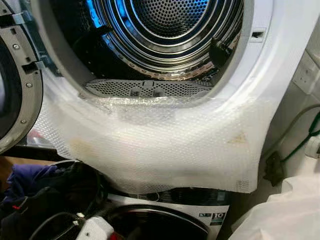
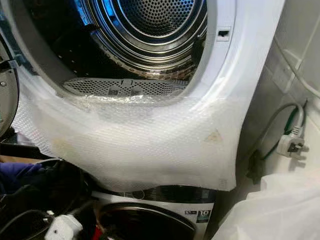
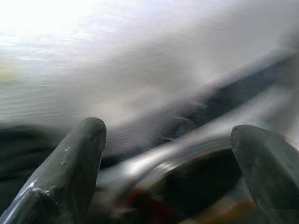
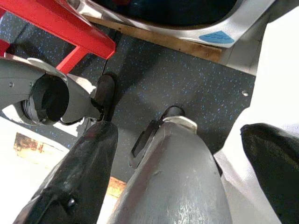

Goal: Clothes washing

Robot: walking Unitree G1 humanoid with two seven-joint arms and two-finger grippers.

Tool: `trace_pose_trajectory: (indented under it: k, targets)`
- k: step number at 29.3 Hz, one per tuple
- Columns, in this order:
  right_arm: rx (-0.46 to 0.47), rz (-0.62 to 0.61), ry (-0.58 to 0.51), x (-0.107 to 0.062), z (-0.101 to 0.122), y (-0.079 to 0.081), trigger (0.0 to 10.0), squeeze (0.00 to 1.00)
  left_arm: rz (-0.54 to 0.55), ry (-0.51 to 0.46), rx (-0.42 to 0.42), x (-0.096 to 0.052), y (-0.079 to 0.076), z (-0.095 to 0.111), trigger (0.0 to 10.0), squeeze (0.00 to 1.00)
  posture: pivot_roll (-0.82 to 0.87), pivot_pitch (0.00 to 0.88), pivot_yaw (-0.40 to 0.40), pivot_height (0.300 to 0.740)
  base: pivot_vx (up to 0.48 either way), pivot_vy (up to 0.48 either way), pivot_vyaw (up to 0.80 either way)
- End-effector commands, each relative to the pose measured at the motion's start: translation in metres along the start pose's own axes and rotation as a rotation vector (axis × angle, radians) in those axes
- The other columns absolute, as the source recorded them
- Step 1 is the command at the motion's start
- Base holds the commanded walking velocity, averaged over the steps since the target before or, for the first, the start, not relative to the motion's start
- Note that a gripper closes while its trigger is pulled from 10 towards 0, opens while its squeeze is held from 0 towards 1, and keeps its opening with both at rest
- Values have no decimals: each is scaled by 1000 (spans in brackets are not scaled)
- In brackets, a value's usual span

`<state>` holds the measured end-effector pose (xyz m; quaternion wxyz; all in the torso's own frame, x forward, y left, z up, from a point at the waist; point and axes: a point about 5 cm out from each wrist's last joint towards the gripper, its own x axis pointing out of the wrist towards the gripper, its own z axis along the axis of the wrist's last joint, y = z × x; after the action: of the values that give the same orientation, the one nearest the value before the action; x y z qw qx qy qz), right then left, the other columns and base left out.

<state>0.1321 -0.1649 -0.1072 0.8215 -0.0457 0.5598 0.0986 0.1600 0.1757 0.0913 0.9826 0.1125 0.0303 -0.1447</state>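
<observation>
I'm looking straight into the dryer (image 1: 280,75), its door (image 1: 15,80) swung open off to the left of the opening. The steel drum (image 1: 165,30) inside looks bare, lit blue at the top. Bubble wrap (image 1: 165,145) hangs from the dryer's lower lip, draped over the washer (image 1: 170,220) stacked beneath. Dark clothes (image 1: 45,190) are piled below the dryer at the left, beside the washer's door. A plug (image 2: 291,145) dangles right of the dryer. My left gripper (image 3: 168,172) is released, fingers wide apart, the scene past it blurred. My right gripper (image 4: 187,154) hangs down over the speckled floor (image 4: 187,79), spread open, clasping nothing.
</observation>
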Motion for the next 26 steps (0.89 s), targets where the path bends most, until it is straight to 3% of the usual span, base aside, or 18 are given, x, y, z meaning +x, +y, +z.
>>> trace_pose_trajectory:
  k: [1, 3, 11, 12, 13, 15, 20, 21, 26]
  targets:
    - [-11, 3, 8, 0, -4, 2, 10000, 0, 240, -47, 97, 0, 33, 19, 10000, 0, 139, 0, 55, 740, 0, 0, 0]
    - [-10, 0, 10, 0, -4, 2, 10000, 0, 376, -78, 126, -1, 50, 31, 10000, 0, 147, 0, 54, 740, 0, 0, 0]
    - [-8, -10, 10, 0, -4, 0, 10000, 0, 588, -68, 185, 2, 85, 43, 10000, 0, 167, 0, 54, 740, 0, 0, 0]
    - [-6, -11, 8, 0, -4, 0, 10000, 0, 703, -15, 124, 0, 99, 38, 10000, 443, 177, 0, 52, 740, 0, 0, 0]
    - [-5, -12, 8, 0, -4, 0, 10000, 0, 738, 2, 88, -2, 102, 35, 10000, 1000, 179, 0, 52, 740, 0, 0, 0]
    - [-8, -10, 9, 0, -4, 1, 10000, 0, 748, 21, 41, -3, 99, 29, 10000, 1000, 185, 0, 52, 740, 0, 0, 0]
    - [-8, -12, 12, 0, -5, 1, 10000, 0, 775, 52, 27, -7, 97, 26, 10000, 1000, 192, 0, 51, 740, 0, 0, 0]
    - [-8, -16, 14, 0, -6, 1, 10000, 0, 764, 71, -69, -6, 95, 21, 10000, 1000, 201, 0, 51, 740, 0, 0, 0]
    - [-9, -17, 15, 0, -5, 0, 10000, 0, 800, 99, -164, -9, 96, 16, 10000, 1000, 216, 0, 49, 740, 0, 0, 0]
